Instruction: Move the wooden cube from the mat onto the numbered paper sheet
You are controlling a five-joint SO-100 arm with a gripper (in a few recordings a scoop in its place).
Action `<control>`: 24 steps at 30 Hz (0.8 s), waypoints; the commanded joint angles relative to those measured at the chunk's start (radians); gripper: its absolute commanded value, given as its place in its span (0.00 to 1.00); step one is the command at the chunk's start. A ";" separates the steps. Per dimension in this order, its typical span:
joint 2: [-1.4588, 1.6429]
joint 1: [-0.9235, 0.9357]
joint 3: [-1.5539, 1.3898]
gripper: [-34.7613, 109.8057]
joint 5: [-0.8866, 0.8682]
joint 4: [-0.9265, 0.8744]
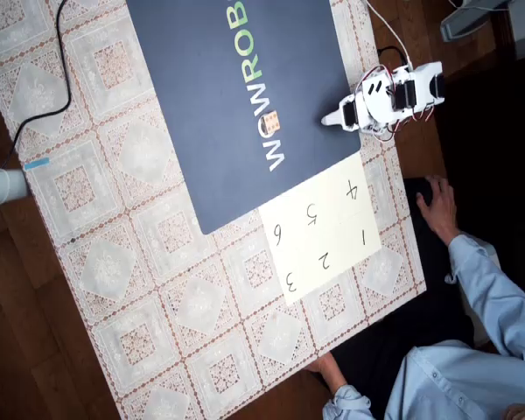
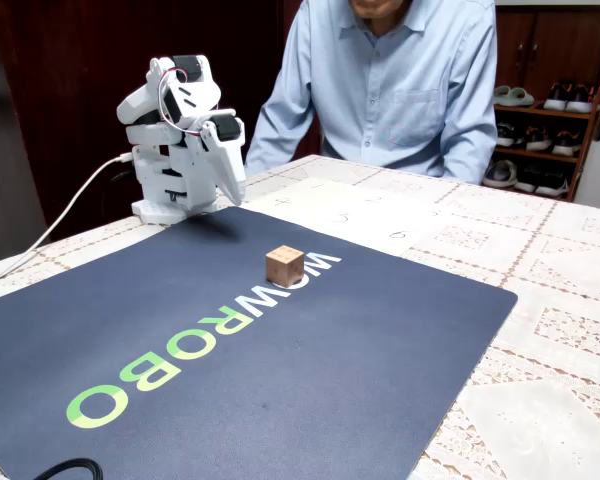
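Lace tablecloth (image 1: 149, 289) covers the whole table, and everything else can be placed from the mat (image 1: 219, 131) lying on it. That mat (image 2: 310, 370) is a big dark navy rectangle printed with white and green lettering. Behind the mat's far edge in the fixed view sits a person (image 2: 400, 80) in a pale blue shirt; in the overhead view one hand (image 1: 437, 206) rests off the table to the right of the mat's lower corner. The numbered paper sheet (image 1: 332, 236) lies against the mat's lower right edge in the overhead view, its upper edge seemingly tucked slightly under the mat, with dark handwritten digits on pale cream. The white robot arm (image 2: 180, 140) stands folded just off the mat's edge, at its far left in the fixed view, and the gripper (image 1: 337, 118) reaches over the mat's right border in the overhead view. It holds nothing; its fingers are together. The wooden cube (image 2: 284, 265) sits on the mat, right on the white "O" between the two "W" letters (image 1: 273, 123), well apart from the gripper.
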State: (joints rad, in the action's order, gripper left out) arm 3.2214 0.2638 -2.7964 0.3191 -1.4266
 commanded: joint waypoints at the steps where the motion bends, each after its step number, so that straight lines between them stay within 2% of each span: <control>1: -0.100 0.032 0.104 0.24 0.124 -0.018; 4: -0.245 0.054 0.252 0.24 0.109 0.006; 7: -0.457 0.084 0.382 0.24 0.037 0.126; 9: -0.607 0.114 0.469 0.32 -0.008 0.212; 11: -0.753 0.129 0.535 0.36 -0.021 0.282; 19: -1.249 0.161 0.614 0.42 0.025 0.586; 24: -1.480 0.152 0.715 0.41 0.038 0.618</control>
State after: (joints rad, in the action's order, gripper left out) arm 1.8162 0.4126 -2.1476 0.3421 -0.8222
